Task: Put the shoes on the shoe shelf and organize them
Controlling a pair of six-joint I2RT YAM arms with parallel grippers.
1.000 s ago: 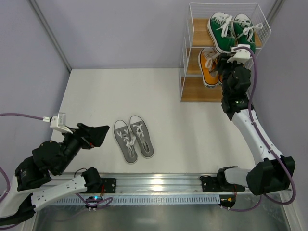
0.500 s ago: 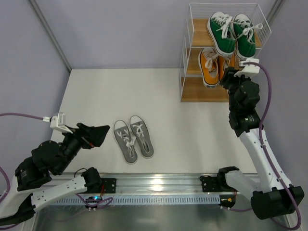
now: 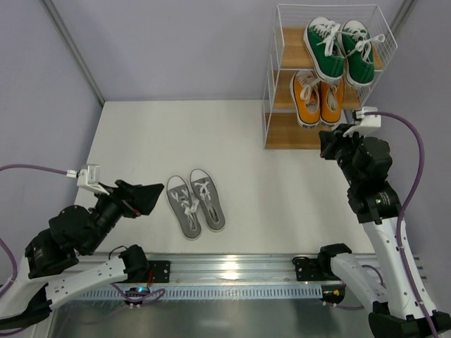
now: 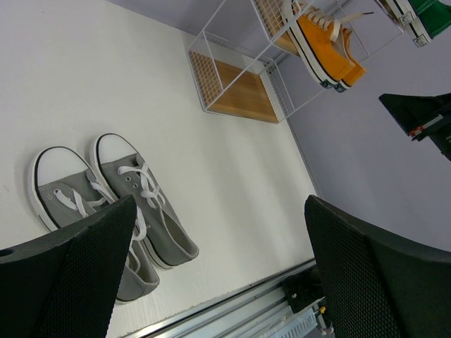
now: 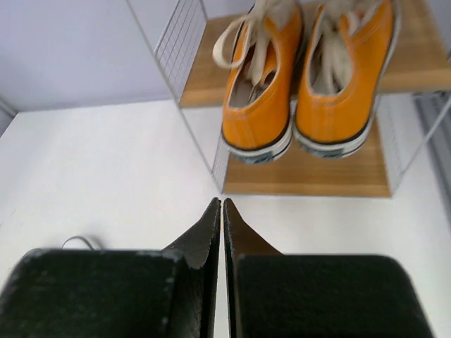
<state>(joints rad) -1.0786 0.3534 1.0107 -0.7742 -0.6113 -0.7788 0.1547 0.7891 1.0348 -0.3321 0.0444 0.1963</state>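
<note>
We see the grey shoes (image 3: 195, 202) on the table (image 3: 141, 141) at lower centre-left. The shelf (image 3: 299, 130), upper right, carries green shoes (image 3: 338, 49) above orange shoes (image 3: 317, 97). The left gripper (image 3: 143, 198) gapes wide; the right gripper (image 5: 223, 204) is pinched together, seemingly clear of the shelf.

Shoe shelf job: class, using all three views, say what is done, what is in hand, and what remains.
Done: the green pair sits on the top board of the shoe shelf, the orange pair on the middle one. In hand: nothing; the right gripper is shut and empty, the left gripper open above the table. Left: the grey pair lies on the table; the bottom board is bare.
</note>
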